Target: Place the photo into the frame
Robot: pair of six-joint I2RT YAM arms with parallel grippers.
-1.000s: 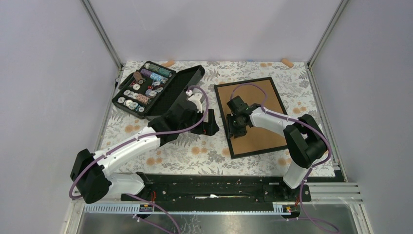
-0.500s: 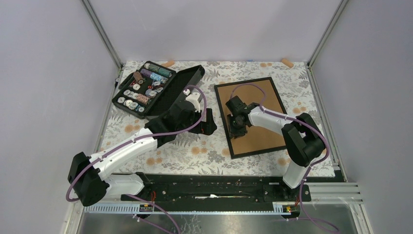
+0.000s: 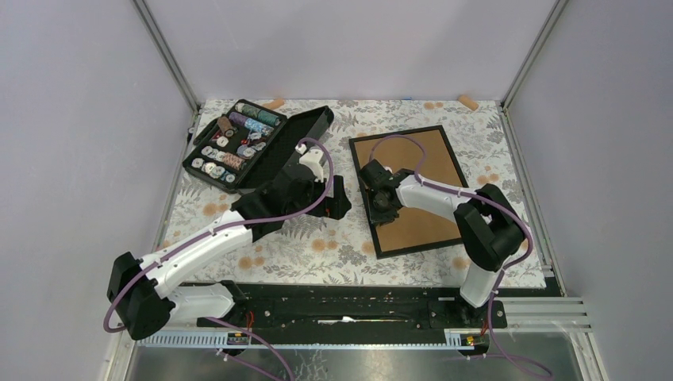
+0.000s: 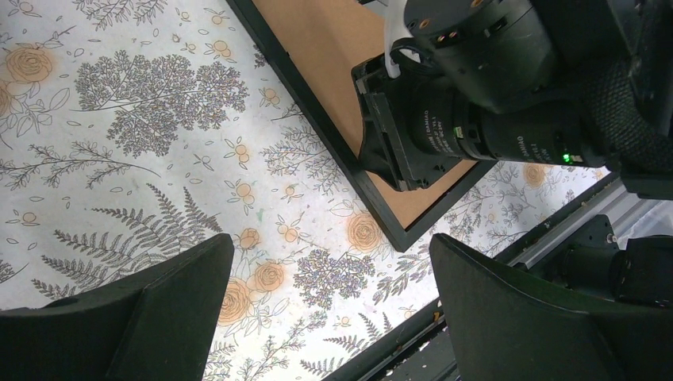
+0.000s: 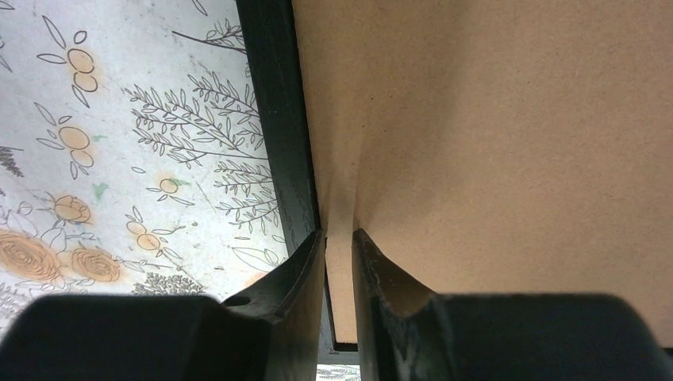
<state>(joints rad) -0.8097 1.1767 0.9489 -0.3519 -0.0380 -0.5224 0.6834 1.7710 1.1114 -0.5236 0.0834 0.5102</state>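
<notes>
Matt fibrous board (image 5: 516, 119), smooth black frame (image 5: 274, 119)

Narrow bare table (image 3: 317, 250) strip lying open between left gripper (image 3: 337, 198) and frame (image 3: 417, 226); right gripper (image 3: 379, 205) occupying frame's left edge, blocking passage there; spool case (image 3: 238, 147) filling far-left corner; frame's right half lying beneath right arm

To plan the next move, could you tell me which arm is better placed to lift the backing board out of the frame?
Right. The right end effector is still part open over the backing board at the rim of the frame; the left end effector hangs open over the tablecloth, holding nothing.
</notes>
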